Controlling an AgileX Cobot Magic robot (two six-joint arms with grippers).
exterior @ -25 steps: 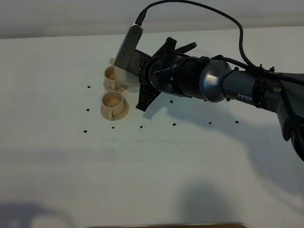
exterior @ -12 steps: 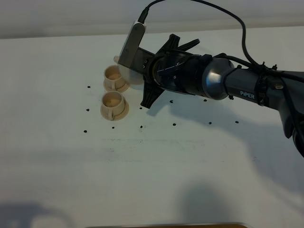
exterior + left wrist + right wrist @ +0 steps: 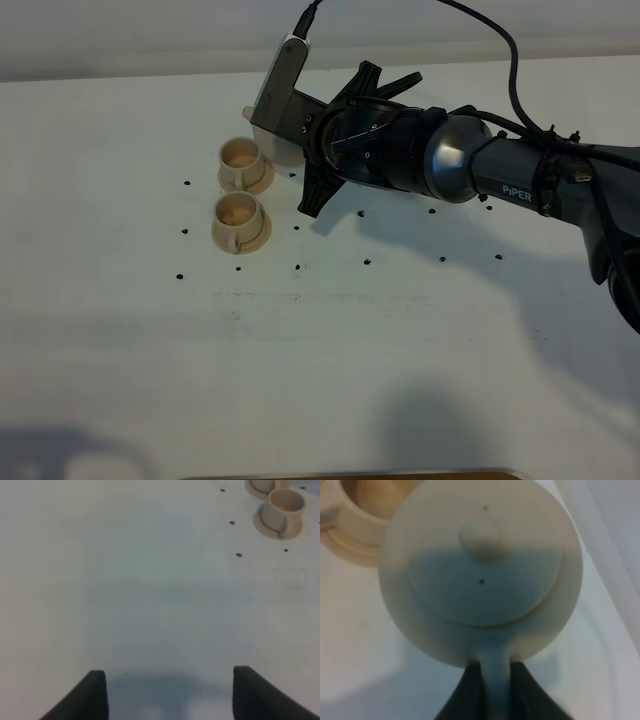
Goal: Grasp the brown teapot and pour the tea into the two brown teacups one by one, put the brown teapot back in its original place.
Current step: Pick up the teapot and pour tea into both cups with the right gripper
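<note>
Two cylindrical tan teacups [image 3: 241,165], round knobbed teapot [image 3: 480,570] in right claw [image 3: 495,682]

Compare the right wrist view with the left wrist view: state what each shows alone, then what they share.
Right wrist only: the brown teapot seen from above, its lid knob, and the right gripper shut on its handle.

Left wrist only: the left gripper, open and empty, black dots on the surface, and part of a second saucer.

Both: the white table and a teacup on its saucer, cropped in the right wrist view. Whether it is the same cup, I cannot tell.
</note>
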